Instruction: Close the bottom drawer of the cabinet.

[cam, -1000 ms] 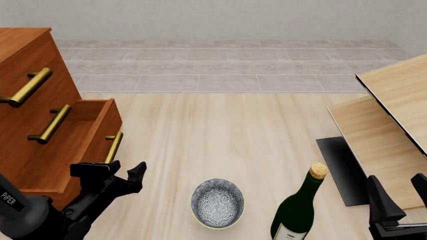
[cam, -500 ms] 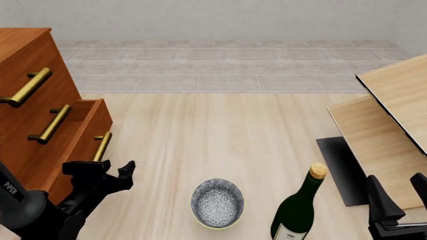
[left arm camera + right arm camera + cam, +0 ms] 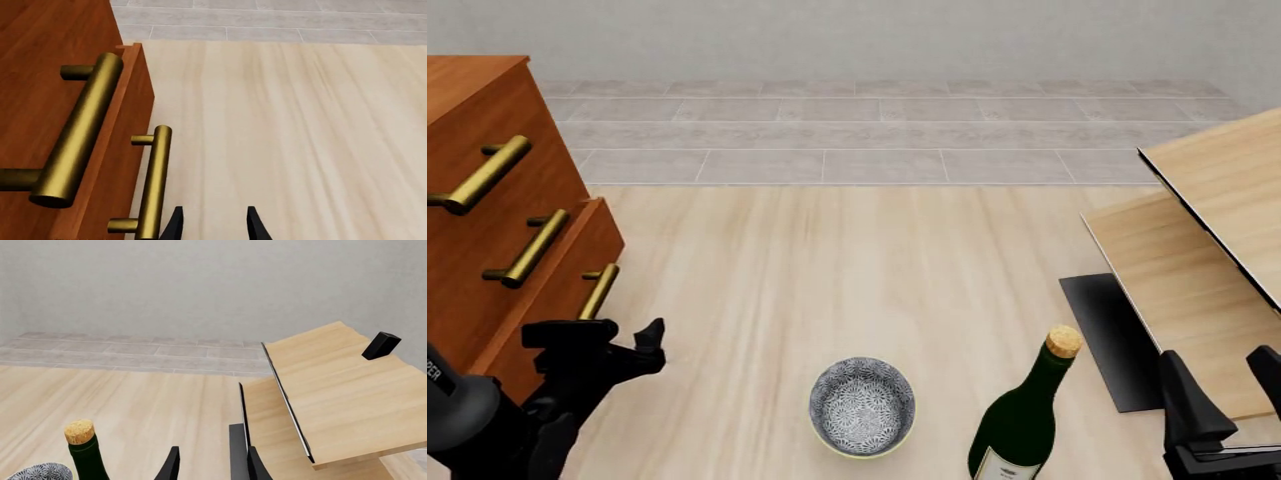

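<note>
- Front view has the cabinet (image 3: 481,220) at the left edge, three brass handles running down its face; the drawer (image 3: 554,300), lowest of the three, stands only slightly proud of the front, a thin step showing at its top corner
- Left claw (image 3: 607,343) sits low on the left, just beside the near end of the drawer's handle (image 3: 598,291); its fingers are apart with nothing between them
- Left wrist view looks along the cabinet front; the drawer (image 3: 123,165) edge juts a little past the panel above, and the handle (image 3: 153,182) runs down toward the camera
- Left claw (image 3: 213,222) tips show as two dark points with a clear gap, bare tabletop (image 3: 300,140) between them; the nearer tip is just beside the handle's end, and I cannot tell whether it touches
- Middle of the tabletop (image 3: 868,260): a patterned bowl (image 3: 862,406) near the front edge, a green bottle (image 3: 1025,410) with a cork just to its right, the two apart
- Pale wood furniture (image 3: 1208,250) fills the right side, tilted panels over a dark base
- Right claw (image 3: 1225,400) hangs at the lower right corner, well apart from the cabinet; right wrist view shows its tips (image 3: 208,462) spread, gripping nothing, with the bottle (image 3: 83,450) cork and bowl (image 3: 37,473) rim nearby
</note>
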You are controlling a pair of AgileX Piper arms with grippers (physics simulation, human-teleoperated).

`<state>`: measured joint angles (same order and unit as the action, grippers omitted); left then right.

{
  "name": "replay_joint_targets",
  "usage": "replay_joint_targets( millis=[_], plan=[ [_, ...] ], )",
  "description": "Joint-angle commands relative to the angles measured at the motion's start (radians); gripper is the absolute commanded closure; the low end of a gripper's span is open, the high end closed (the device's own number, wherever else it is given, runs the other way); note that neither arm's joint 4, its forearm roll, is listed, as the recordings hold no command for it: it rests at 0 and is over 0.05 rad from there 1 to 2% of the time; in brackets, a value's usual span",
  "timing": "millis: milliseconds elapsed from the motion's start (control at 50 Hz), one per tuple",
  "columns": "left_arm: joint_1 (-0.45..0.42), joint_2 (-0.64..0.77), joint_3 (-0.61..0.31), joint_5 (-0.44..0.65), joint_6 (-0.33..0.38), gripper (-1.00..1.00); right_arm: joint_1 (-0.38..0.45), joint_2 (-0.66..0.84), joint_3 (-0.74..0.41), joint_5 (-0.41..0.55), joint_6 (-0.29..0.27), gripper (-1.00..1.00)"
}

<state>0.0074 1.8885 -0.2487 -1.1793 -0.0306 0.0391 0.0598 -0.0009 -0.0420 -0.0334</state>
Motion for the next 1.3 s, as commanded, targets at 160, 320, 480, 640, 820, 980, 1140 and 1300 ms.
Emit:
replay_joint_targets(
  millis=[160, 320, 480, 640, 820, 980, 1140, 1300],
  plan=[
    [0.077, 0.0, -0.023, -0.017, 0.057, -1.0, 0.0, -0.007, -0.001, 0.006, -0.003, -1.0],
    [0.091, 0.003, -0.024, -0.021, 0.076, -1.0, -0.001, -0.012, 0.0, 0.01, -0.003, -1.0],
    [0.104, 0.011, -0.021, -0.033, 0.1, -1.0, -0.001, -0.017, -0.001, 0.016, -0.004, -1.0],
    [0.118, 0.025, -0.026, -0.039, 0.12, -1.0, -0.001, -0.015, 0.0, 0.012, -0.004, -1.0],
    [0.128, 0.02, -0.031, -0.036, 0.14, -1.0, -0.001, -0.017, 0.0, 0.014, -0.005, -1.0],
    [0.145, 0.028, -0.036, -0.039, 0.163, -1.0, -0.001, -0.015, 0.0, 0.011, -0.006, -1.0],
    [0.162, 0.026, -0.041, -0.038, 0.18, -1.0, -0.002, -0.017, 0.0, 0.014, -0.006, -1.0],
    [0.163, 0.016, -0.035, -0.038, 0.184, -1.0, -0.002, -0.021, 0.0, 0.017, -0.008, -1.0]
  ],
)
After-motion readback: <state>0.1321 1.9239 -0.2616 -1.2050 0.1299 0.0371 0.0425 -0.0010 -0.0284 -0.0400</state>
